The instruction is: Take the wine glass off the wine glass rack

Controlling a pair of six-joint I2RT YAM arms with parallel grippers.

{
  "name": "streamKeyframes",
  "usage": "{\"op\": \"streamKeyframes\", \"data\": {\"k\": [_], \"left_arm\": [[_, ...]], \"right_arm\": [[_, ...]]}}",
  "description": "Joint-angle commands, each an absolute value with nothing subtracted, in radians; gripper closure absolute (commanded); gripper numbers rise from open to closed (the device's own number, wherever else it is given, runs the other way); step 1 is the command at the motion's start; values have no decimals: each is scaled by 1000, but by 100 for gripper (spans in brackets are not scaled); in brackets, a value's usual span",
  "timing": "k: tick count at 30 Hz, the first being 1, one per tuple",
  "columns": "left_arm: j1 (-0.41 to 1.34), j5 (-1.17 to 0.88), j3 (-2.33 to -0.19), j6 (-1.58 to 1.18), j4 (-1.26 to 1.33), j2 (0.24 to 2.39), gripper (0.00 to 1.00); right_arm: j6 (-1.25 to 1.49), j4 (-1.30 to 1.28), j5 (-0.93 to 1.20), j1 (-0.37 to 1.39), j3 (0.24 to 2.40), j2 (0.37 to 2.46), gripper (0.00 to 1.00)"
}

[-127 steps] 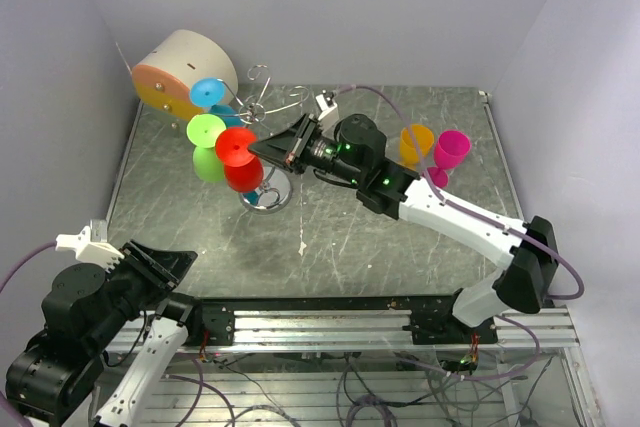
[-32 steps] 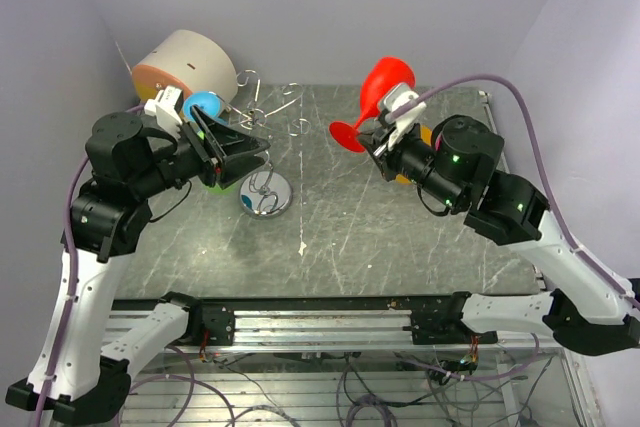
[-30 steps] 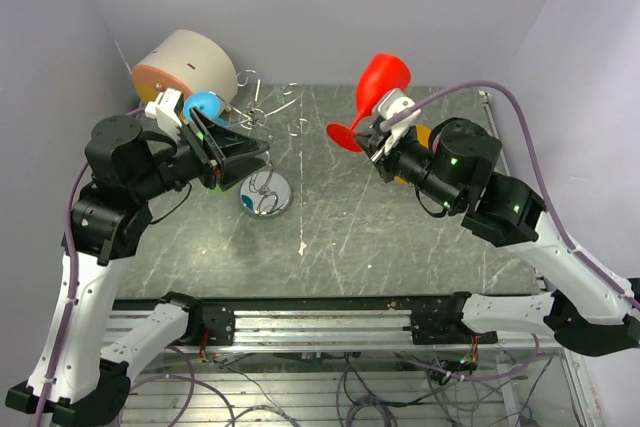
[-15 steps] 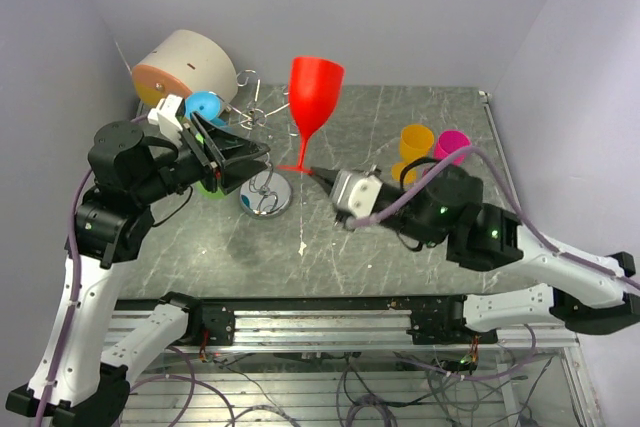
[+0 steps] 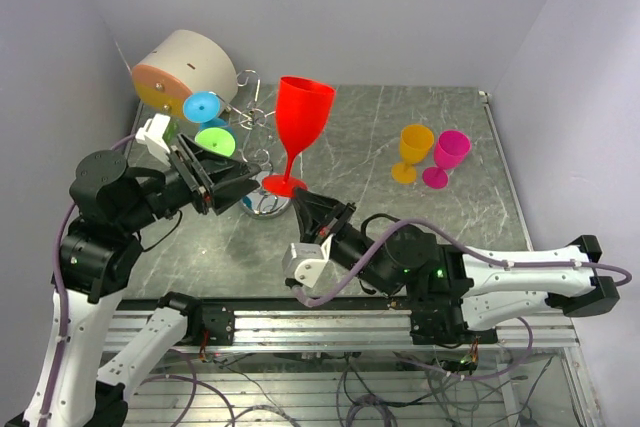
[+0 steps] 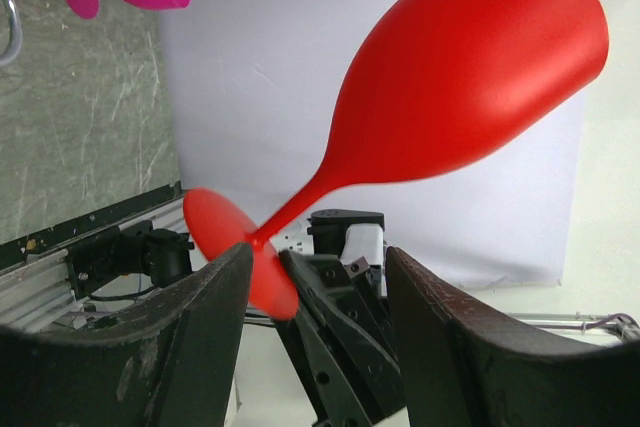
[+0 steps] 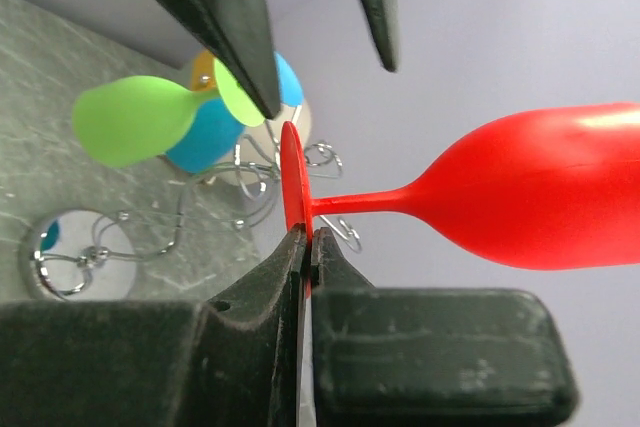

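Top external: red wine glass (image 5: pixel 302 115) is off the wine glass rack (image 5: pixel 266 203), where it hung a few seconds ago. Right gripper (image 7: pixel 303 239) is pinched narrow on the rim of its foot, bowl up. Half a second ago the glass stood further toward 12 o'clock; now it sits lower and nearer, foot just at 1 o'clock of the rack's shiny base. The foot is well clear of the table. Right arm has swung from 3 o'clock to the middle. Left gripper (image 5: pixel 252 175) has jaws wide, nothing in them, at 9 o'clock of the rack base, pulled back a little from the hooks. Green glass (image 5: pixel 213 137) and blue glass (image 5: pixel 203 107) hang on the rack; orange glass (image 5: pixel 414 152) and pink glass (image 5: pixel 448 155) stand at 3 o'clock. Judgement: removal done for red, set-down left.
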State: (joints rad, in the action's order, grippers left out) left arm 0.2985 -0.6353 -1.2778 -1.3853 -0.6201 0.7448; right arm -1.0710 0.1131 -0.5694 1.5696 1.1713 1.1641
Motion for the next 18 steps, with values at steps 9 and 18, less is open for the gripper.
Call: {"op": "streamKeyframes", "data": {"k": [9,18], "left_arm": [[302,-696,-1220,-1451,-665,701,34],[302,-701,-1189,-1496,-639,670,34]], "right_arm": [[-1319,490,-658,1637,1058,1159,100],[-1322,562,-646,1648,1030,1211,100]]}}
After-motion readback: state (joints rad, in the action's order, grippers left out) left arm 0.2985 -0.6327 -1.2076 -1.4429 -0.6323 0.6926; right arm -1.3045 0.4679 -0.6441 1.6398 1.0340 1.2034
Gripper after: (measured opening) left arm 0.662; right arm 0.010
